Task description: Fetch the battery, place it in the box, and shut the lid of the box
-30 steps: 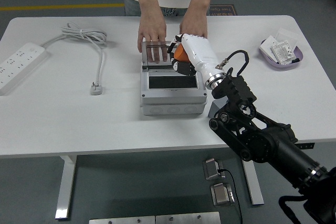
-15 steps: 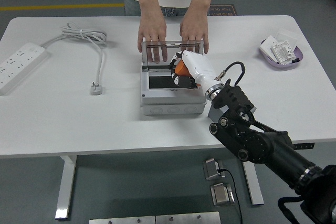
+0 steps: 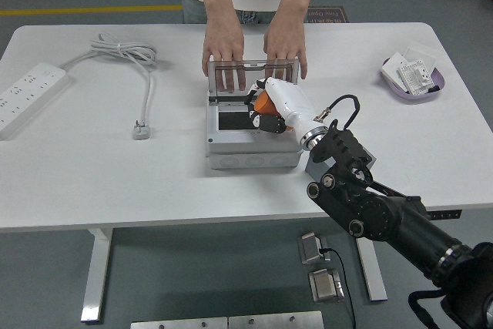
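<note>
A grey box (image 3: pixel 231 148) sits mid-table with its clear lid (image 3: pixel 239 75) standing upright at the back. Both of a person's hands (image 3: pixel 222 48) rest behind the lid and hold it. My right hand (image 3: pixel 266 109), white with black fingers, hovers over the box's open right part, curled around an orange battery (image 3: pixel 264 101). The battery is partly hidden by the fingers. The dark inside of the box (image 3: pixel 235 121) shows to the hand's left. My left arm does not appear.
A white power strip (image 3: pixel 27 94) and its cable (image 3: pixel 123 55) with plug (image 3: pixel 140 130) lie at the left. A purple tray (image 3: pixel 414 78) with white packets stands at the far right. A small grey block (image 3: pixel 316 161) lies just right of the box.
My right hand has come down and back from the lid toward the box's opening, carrying the orange battery. The person's hands stay on the lid.
</note>
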